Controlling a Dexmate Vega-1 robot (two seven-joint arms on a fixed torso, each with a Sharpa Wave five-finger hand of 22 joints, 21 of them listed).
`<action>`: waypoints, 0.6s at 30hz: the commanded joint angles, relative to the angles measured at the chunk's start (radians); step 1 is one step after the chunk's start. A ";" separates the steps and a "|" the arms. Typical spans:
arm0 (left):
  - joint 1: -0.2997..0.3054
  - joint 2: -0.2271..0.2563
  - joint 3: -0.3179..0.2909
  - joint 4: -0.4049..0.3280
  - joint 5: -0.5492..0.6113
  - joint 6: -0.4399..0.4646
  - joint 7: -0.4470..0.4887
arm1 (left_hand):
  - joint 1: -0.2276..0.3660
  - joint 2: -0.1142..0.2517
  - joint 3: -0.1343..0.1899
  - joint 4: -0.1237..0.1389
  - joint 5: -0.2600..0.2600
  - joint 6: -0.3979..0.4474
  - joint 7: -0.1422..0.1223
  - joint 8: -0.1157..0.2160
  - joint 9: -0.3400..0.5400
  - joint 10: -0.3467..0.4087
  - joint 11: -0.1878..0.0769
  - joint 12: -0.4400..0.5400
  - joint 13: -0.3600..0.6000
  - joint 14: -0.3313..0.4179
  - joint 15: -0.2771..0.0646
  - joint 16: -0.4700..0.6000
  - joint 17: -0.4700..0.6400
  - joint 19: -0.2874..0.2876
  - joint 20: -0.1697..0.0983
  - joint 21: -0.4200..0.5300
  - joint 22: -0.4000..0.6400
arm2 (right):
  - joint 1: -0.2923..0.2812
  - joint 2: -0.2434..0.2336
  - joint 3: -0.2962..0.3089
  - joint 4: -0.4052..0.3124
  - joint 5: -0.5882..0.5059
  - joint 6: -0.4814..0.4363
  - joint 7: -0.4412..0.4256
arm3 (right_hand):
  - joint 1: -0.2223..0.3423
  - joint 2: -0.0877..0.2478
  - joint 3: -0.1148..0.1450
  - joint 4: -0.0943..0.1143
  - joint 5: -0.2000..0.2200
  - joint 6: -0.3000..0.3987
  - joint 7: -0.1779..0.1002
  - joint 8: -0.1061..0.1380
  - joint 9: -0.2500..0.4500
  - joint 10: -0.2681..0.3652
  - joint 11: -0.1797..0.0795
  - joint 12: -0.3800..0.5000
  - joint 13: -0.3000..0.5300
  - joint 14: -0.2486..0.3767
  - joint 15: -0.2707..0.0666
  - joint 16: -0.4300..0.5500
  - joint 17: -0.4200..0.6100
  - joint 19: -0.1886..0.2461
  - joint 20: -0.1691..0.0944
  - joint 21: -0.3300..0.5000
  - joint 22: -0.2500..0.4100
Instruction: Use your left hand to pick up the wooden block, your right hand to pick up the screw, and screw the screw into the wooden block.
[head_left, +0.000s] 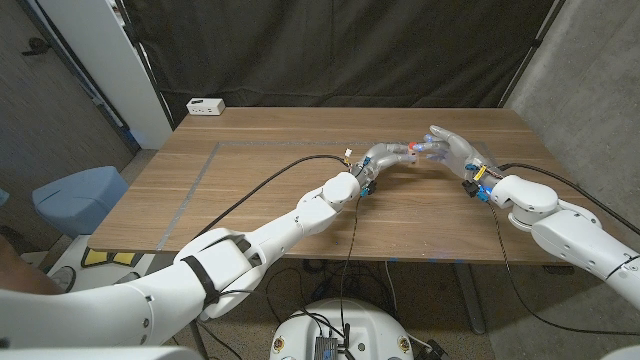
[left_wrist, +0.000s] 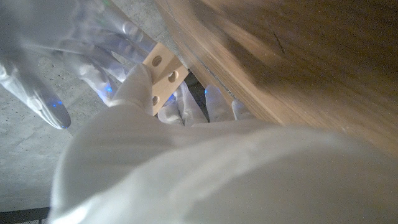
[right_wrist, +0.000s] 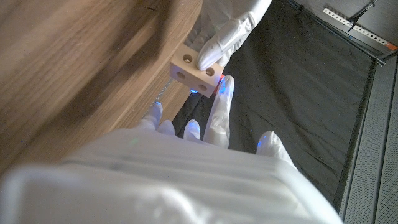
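one wooden block (right_wrist: 196, 70) gripped by left hand (head_left: 385, 158); one red screw (right_wrist: 219, 87) at its 3 o'clock, at right hand's index fingertip.

no readable text, labels (anywhere)

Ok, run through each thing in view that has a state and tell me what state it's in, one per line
wooden block: held off the table in the left hand, holes visible.
left hand: fingers grip the block.
screw: red part at the block's end, at the right hand's index fingertip; how far in cannot be told.
right hand: at the block, fingers spread.
white box: sits at the table's far left corner.
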 joint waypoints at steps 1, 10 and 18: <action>-0.005 -0.003 0.003 0.007 0.002 -0.002 -0.001 | 0.006 0.009 0.034 0.030 0.004 0.013 -0.003 0.007 0.003 0.008 -0.003 0.009 0.005 0.009 -0.046 0.005 0.002 -0.001 -0.005 0.003 0.003 | -0.034 0.000 0.033 -0.012 -0.003 0.011 -0.044 | 0.013 0.002 0.007 -0.003 0.007 0.004 0.005 0.007 0.006 0.015 0.001 0.006 0.003 -0.001 -0.007 0.008 -0.001 0.023 0.001 0.012 0.004; 0.003 0.005 0.003 -0.014 0.004 0.009 0.001 | 0.005 0.011 0.035 0.031 0.004 0.013 0.000 0.006 0.003 0.007 -0.002 0.009 0.005 0.007 -0.046 0.005 0.003 -0.001 -0.004 0.003 0.003 | -0.043 0.007 0.043 -0.013 -0.016 0.019 -0.065 | 0.017 -0.001 0.009 -0.007 0.006 -0.018 0.002 0.000 0.011 0.020 0.008 0.003 0.003 0.012 -0.005 0.010 -0.003 0.055 0.017 0.020 0.004; 0.013 0.015 0.004 -0.038 0.007 0.018 0.005 | 0.006 0.009 0.035 0.030 0.004 0.014 -0.002 0.007 0.003 0.009 -0.003 0.010 0.005 0.007 -0.046 0.005 0.002 -0.001 -0.004 0.003 0.003 | -0.038 0.015 0.040 -0.009 -0.021 0.023 -0.062 | 0.019 -0.006 0.010 -0.011 0.006 -0.084 -0.012 -0.030 0.007 0.002 0.011 -0.007 0.003 0.013 -0.003 0.006 -0.003 0.063 0.022 0.015 0.003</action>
